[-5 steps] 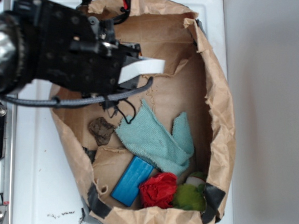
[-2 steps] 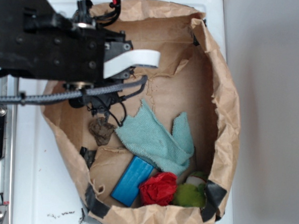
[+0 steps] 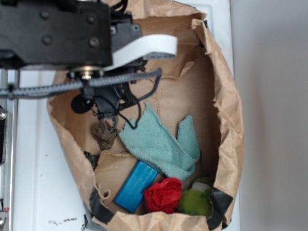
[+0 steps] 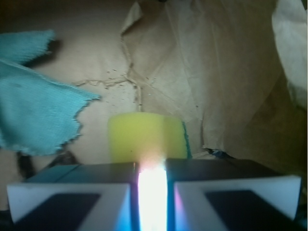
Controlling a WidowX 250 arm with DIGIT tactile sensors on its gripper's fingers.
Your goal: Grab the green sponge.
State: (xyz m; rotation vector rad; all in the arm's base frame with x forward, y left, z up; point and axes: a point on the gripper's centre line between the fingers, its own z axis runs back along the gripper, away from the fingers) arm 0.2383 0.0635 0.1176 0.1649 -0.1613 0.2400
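In the wrist view the green sponge (image 4: 144, 137) is a yellow foam block with a thin dark green layer on its right edge. It sticks out just beyond my gripper (image 4: 151, 168). The two fingers stand close together with only a narrow, glaring bright gap, pinching the sponge's near end. The sponge looks softer in focus than the paper floor behind it, so it seems lifted off the floor. In the exterior view my gripper (image 3: 142, 52) is over the upper left of the brown paper bag (image 3: 230, 124), and the arm hides the sponge.
Inside the bag lie a pale teal cloth (image 3: 163, 144), a dark brown lump (image 3: 104, 134), a blue block (image 3: 135, 186), a red crumpled thing (image 3: 163, 195) and a round green fuzzy lump (image 3: 195, 201). The teal cloth (image 4: 33, 106) is left of the sponge. The bag walls stand close on every side.
The arm looms larger and sits higher in the exterior view, as if it has risen towards the camera. The white ribbon cable has shifted up and right. The bag's contents have stayed put.
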